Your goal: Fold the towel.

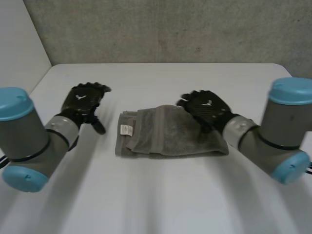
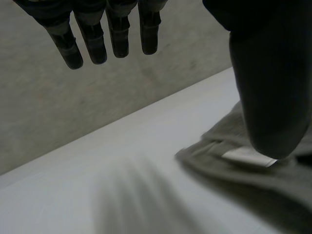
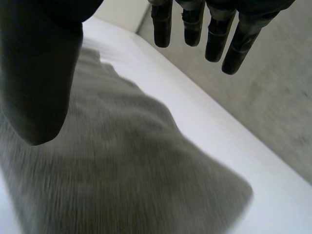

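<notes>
A grey towel lies folded in the middle of the white table, with a small white label at its left end. My right hand hovers over the towel's right part, fingers straight and spread from the thumb, holding nothing; the towel lies under its palm. My left hand is off the towel, to its left, open with straight fingers and thumb. The towel's labelled end lies beside that thumb.
A grey wall runs behind the table's far edge, and a white panel stands at the back left. Bare table surface lies in front of the towel and on both sides.
</notes>
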`<state>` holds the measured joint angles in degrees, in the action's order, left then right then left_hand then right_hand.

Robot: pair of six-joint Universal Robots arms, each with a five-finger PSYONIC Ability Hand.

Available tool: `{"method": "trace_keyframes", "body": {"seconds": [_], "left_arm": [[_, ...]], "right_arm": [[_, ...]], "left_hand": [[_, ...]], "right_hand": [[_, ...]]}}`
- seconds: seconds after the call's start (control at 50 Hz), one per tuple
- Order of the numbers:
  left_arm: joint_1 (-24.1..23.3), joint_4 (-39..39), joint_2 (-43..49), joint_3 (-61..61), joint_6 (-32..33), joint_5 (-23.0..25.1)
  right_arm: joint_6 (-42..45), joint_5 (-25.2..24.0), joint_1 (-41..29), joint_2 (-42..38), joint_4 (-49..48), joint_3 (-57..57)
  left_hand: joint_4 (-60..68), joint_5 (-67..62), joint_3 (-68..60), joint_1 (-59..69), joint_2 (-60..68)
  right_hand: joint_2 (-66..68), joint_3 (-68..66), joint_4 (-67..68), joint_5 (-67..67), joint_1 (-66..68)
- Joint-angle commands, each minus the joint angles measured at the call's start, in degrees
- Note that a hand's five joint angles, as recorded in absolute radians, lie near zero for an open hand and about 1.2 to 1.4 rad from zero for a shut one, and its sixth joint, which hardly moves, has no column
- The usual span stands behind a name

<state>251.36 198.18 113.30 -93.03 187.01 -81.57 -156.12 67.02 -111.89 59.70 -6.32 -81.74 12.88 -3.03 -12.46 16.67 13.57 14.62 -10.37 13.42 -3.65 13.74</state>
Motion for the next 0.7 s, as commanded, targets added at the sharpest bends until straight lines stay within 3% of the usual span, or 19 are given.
{"method": "trace_keyframes", "body": {"seconds": [0.02,0.12,0.3,0.7], "left_arm": [[-7.8,-1.29,4.64,5.57,-2.87,-0.17],[-10.09,-2.88,7.97,8.46,-4.54,-0.7],[-12.3,-3.06,12.47,10.32,-4.9,-2.72],[-12.21,-2.97,14.4,9.35,-4.55,-4.3]], "right_arm": [[-0.07,-1.98,6.5,4.28,-0.71,-10.18],[-0.07,-3.21,8.79,5.07,-0.88,-14.84],[-0.07,-6.02,12.66,5.7,-10.45,-21.53],[0.02,-6.02,14.42,3.06,-12.84,-21.09]], "left_hand": [[-2.88,3.03,2.46,-6.67,-3.57],[-2.88,3.03,2.46,-6.67,-3.57],[-2.88,3.03,2.46,-6.67,-3.57],[-2.88,3.03,2.46,-6.67,-3.57]], "right_hand": [[-4.62,0.37,-3.42,3.65,-3.74],[-2.91,0.37,-3.42,1.94,-2.03],[23.37,0.37,-3.42,-24.33,24.25],[28.77,0.37,-3.42,-29.74,29.65]]}}
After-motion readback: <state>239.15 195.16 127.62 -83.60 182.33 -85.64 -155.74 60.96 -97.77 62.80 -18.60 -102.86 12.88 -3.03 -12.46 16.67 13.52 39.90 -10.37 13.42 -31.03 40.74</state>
